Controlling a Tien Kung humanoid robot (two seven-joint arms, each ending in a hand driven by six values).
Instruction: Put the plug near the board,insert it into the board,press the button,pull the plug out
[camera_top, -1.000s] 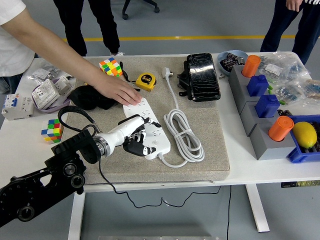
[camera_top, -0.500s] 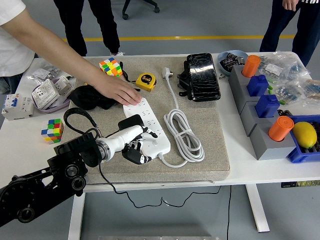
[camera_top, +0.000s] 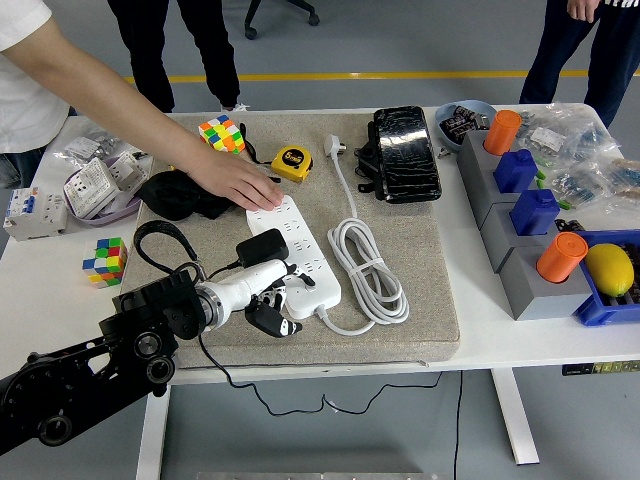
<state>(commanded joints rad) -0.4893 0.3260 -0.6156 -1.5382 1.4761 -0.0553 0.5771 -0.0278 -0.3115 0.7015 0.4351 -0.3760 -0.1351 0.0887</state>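
Grey mat (camera_top: 420, 290) on white table. My left hand (camera_top: 268, 297), fingers curled, empty as far as I see, touches strip (camera_top: 296, 252) at its 5 o'clock end. Black plug (camera_top: 262, 245) sits seated in strip. Person's hand (camera_top: 238, 182) presses strip's 12 o'clock end.
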